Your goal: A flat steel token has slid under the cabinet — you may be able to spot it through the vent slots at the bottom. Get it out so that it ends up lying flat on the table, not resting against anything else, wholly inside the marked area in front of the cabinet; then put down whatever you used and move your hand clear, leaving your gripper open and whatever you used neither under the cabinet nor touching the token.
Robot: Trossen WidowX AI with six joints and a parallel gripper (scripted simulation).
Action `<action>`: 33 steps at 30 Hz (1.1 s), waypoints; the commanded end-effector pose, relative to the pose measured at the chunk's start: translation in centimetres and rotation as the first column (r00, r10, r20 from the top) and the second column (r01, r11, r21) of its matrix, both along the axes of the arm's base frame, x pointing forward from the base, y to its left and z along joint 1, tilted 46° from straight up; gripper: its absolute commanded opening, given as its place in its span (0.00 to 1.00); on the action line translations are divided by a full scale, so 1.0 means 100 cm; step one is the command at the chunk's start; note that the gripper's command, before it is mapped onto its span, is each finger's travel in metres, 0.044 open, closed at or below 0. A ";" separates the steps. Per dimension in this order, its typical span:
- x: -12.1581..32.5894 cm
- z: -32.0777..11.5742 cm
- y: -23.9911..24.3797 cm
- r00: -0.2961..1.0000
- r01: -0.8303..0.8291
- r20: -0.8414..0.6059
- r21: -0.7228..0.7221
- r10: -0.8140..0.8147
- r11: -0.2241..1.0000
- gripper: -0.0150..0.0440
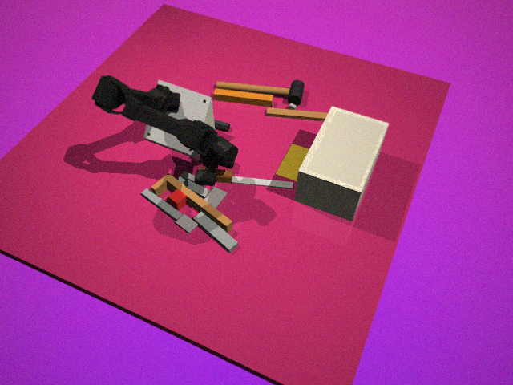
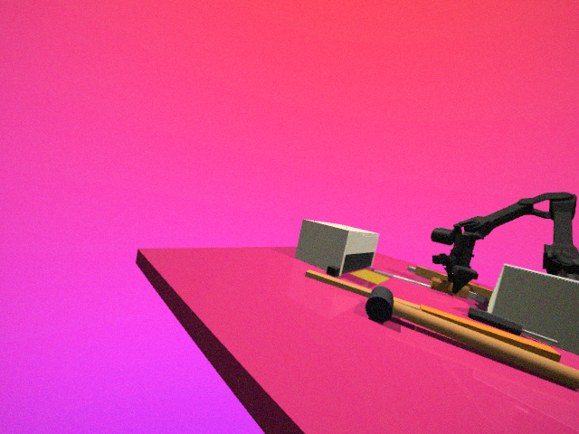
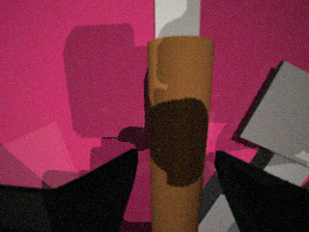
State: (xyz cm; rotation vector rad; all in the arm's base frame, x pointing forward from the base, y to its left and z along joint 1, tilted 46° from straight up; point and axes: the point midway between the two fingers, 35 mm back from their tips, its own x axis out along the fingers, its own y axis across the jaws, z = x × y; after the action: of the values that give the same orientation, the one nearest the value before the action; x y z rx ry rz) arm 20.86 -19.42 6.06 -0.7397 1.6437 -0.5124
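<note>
The cabinet [image 1: 344, 144] [image 2: 322, 245] has a dark opening [image 2: 359, 261] low on its front. The yellow marked area [image 1: 291, 161] [image 2: 369, 276] lies before it. I cannot see the steel token in any view. A tool with a brown handle [image 1: 224, 176] [image 2: 438, 284] [image 3: 181, 70] and a long flat steel blade [image 1: 263, 182] [image 2: 402, 278] [image 3: 178, 16] lies low at the table, its blade end near the marked area's corner. My gripper [image 1: 213, 175] [image 2: 456, 288] [image 3: 176, 156] is open around the handle, with gaps on both sides.
Grey bars [image 1: 217, 233], an angled wooden piece [image 1: 203, 203] and a red cube [image 1: 177, 199] lie beside the tool. A mallet [image 1: 296, 91] [image 2: 379, 304], an orange bar [image 1: 242, 97], a wooden stick [image 1: 296, 114] and a black-handled tool [image 1: 222, 125] [image 2: 494, 319] lie on the other side.
</note>
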 end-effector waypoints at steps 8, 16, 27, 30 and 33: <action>0.000 0.000 0.000 1.000 0.001 0.001 0.000 -0.001 1.000 0.43; 0.000 0.000 0.000 1.000 0.001 0.001 0.000 -0.001 1.000 0.25; 0.009 -0.001 0.001 1.000 0.018 0.016 -0.002 -0.018 1.000 0.25; 0.013 -0.002 0.001 1.000 0.023 0.020 -0.003 -0.022 1.000 0.25; 0.016 -0.002 0.001 0.999 0.026 0.023 -0.003 -0.026 1.000 0.25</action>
State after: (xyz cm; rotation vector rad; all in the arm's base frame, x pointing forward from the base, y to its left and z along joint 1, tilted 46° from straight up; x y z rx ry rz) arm 21.91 -19.29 5.86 -0.7181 1.6366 -0.5293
